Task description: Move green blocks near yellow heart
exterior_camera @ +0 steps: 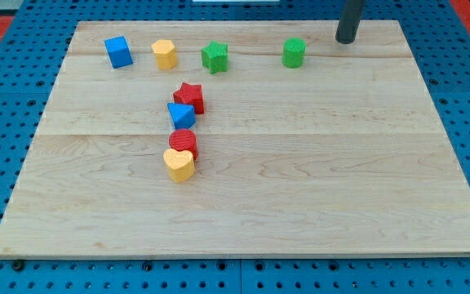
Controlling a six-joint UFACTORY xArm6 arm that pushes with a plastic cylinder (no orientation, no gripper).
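Blue pegboard surrounds a pale wooden counter (300, 180) carrying 8 small blocks. My tip (346, 39) sits near the view's top right, just right of the green cylinder (294, 52) and apart from it (no gripper on this rod, so nothing is grasped). Along the top row from the view's left: blue cube (118, 51), yellow hexagon (164, 54), green star (215, 56), then the cylinder. Below, a line runs downward: red star (189, 97), blue triangle (181, 114), red cylinder (183, 142), and the yellow heart (179, 164) touching it. Both green blocks lie well apart from the heart.
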